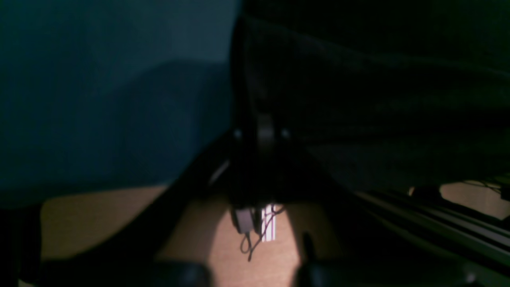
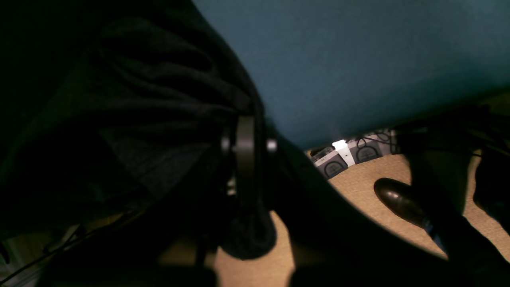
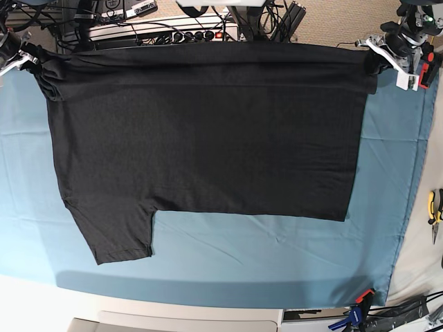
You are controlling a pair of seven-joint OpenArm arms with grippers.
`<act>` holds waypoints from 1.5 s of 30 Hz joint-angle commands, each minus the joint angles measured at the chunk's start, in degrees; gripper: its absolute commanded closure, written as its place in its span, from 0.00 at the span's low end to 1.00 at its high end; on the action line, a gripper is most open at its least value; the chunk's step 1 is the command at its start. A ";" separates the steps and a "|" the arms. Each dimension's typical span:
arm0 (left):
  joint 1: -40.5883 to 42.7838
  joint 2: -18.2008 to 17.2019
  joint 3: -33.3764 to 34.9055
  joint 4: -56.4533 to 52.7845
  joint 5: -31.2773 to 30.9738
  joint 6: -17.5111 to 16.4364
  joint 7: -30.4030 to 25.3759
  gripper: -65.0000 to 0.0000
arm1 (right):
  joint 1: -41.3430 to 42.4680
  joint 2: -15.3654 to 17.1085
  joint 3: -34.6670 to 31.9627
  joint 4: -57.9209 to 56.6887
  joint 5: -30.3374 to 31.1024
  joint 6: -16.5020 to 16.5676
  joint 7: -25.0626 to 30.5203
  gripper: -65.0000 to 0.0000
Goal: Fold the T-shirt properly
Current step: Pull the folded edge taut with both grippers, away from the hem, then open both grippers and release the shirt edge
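Looking first at the T-shirt (image 3: 208, 131): lies spread flat and plain black over the far half of the teal table cloth (image 3: 263, 256). Runs with its far edge along the table's back edge. Shows one short sleeve (image 3: 118, 232) jutting toward the camera at the base view's lower left, and a straight near edge from there across to the right.

Bunches into a small wad at the far left corner. Meets the right gripper (image 3: 34, 61) at the corner on the base view's left. Seen from the right wrist, gathers in thick dark folds (image 2: 139, 99) against that gripper (image 2: 246, 147), clamped between its closed fingers, with a lump of cloth hanging below them.

Meets the left gripper (image 3: 377, 62) at the corner on the base view's right, fairly smooth there. Seen from the left wrist, drapes in deep shadow (image 1: 378, 99) right beside the fingers (image 1: 263, 131); its corner gripped between them.

Further out on the cloth's right side: yellow-handled pliers (image 3: 434, 211), well apart from the shirt. At the cloth's near right corner: an orange and blue clamp (image 3: 360, 301). Beyond the far edge: a power strip (image 3: 166, 31) among tangled cables. Below the table, in the right wrist view: a dark shoe (image 2: 398, 201) on tan carpet.
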 commanded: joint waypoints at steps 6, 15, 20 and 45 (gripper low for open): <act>0.48 -0.83 -0.90 0.81 1.11 0.81 -1.33 0.75 | -0.50 0.79 0.83 0.46 0.11 -0.52 1.49 0.81; 0.50 -0.83 -0.92 0.83 1.29 0.81 -1.14 0.75 | -0.94 0.83 1.95 0.48 1.64 -0.33 1.51 0.60; 0.52 -0.83 -0.96 1.77 1.29 0.81 -0.63 0.75 | -0.94 0.98 8.72 0.48 1.66 1.79 1.53 0.60; -3.54 -3.50 -17.03 28.81 1.31 2.56 -1.66 0.75 | 16.00 5.60 14.08 28.33 -18.47 -2.21 13.84 0.60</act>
